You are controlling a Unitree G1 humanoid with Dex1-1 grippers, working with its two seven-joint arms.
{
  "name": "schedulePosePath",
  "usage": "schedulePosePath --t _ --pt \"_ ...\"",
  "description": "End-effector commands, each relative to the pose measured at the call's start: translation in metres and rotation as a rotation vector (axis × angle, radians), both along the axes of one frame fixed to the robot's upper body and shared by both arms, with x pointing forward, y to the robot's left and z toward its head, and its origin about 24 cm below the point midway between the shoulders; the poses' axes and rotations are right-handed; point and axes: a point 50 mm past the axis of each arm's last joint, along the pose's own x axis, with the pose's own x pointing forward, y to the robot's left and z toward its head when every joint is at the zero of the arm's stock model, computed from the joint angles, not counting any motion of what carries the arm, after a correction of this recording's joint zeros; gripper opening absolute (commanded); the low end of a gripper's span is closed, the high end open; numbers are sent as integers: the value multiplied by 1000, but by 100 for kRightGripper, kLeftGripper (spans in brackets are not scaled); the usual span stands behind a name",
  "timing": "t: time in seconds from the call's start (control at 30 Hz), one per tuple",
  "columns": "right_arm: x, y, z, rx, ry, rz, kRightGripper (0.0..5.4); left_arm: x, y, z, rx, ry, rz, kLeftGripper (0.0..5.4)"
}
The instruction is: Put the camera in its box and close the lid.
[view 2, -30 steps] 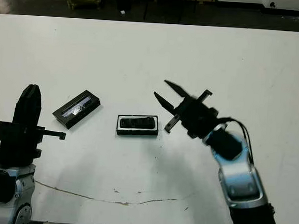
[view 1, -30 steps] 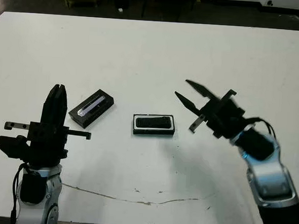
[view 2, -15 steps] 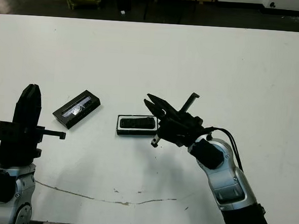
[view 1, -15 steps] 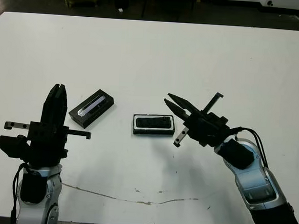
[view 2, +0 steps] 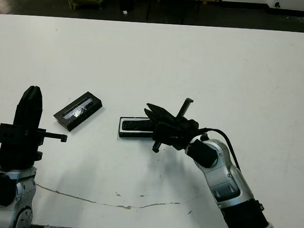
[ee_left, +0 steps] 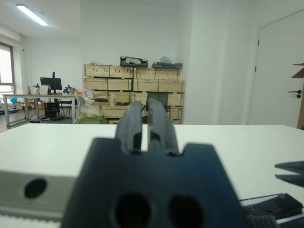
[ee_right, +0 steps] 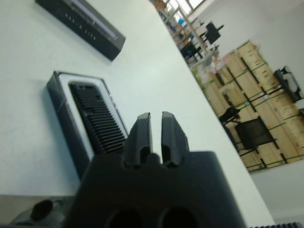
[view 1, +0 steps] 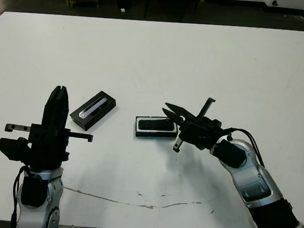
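The camera (view 1: pixel 156 124), a slim black bar with a ribbed top, lies inside the box (view 1: pixel 139 125), a shallow black-rimmed tray with white lining, at the table's middle. The lid (view 1: pixel 93 109), black with a glossy strip, rests flat to the left of the box and apart from it. My right gripper (view 1: pixel 167 107) is shut and empty, held low with its tips at the box's right end. In the right wrist view the fingers (ee_right: pixel 140 128) point past the camera (ee_right: pixel 97 123) toward the table's far edge, right of the lid (ee_right: pixel 80 23). My left gripper (view 1: pixel 59 94) is shut, upright, left of the lid.
White table (view 1: pixel 155 57) with a thin crack line (view 1: pixel 136 203) near the front edge. Dark floor and chair legs (view 1: pixel 148 5) lie beyond the far edge. Wooden crates (ee_left: pixel 137 85) and a door show in the left wrist view.
My right arm has swung down and to the left, up to the box's right end, and its fingers have gone from open to shut. The left arm, lid and box have not moved.
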Motion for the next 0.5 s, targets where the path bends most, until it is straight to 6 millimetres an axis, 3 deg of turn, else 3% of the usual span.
schedulePosePath --t 0.03,0.5 --pt "-4 -2 -10 -51 53 -1 1 -2 1 -5 -6 34 7 0" --pt "-19 -10 -40 -143 215 14 1 -2 2 -5 2 23 8 0"
